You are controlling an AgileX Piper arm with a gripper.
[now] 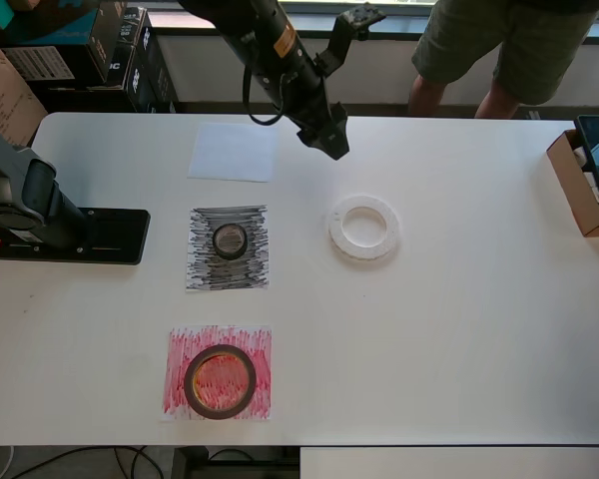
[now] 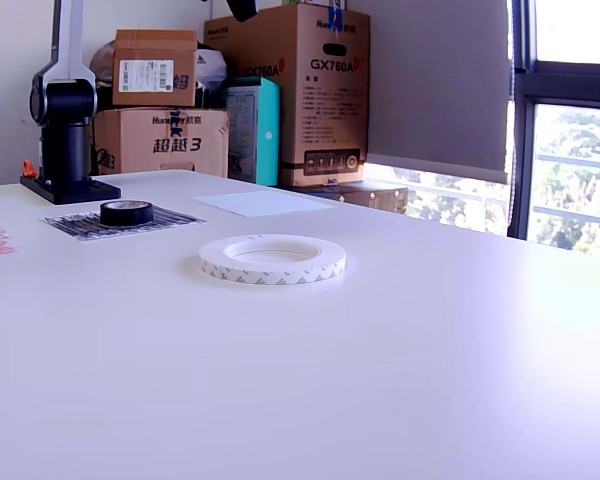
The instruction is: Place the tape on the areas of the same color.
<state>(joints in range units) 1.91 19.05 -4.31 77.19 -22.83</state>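
Observation:
In the overhead view the white tape ring (image 1: 364, 229) lies on the bare table, right of the black scribbled patch (image 1: 200, 267). The small black roll (image 1: 230, 240) sits on that patch. The dark-red roll (image 1: 220, 381) sits on the red scribbled patch (image 1: 180, 349). The plain white patch (image 1: 234, 152) is bare. My gripper (image 1: 333, 143) hangs above the table between the white patch and the white ring, fingers open and empty. The exterior view shows the white ring (image 2: 272, 259), the black roll (image 2: 126, 212) and the white patch (image 2: 265, 203); the gripper is out of that view.
The arm's black base plate (image 1: 80, 235) stands at the overhead view's left. An open cardboard box (image 1: 584, 185) sits at the right table edge. A person (image 1: 499, 50) stands behind the far edge. Stacked cartons (image 2: 310, 90) stand behind the table.

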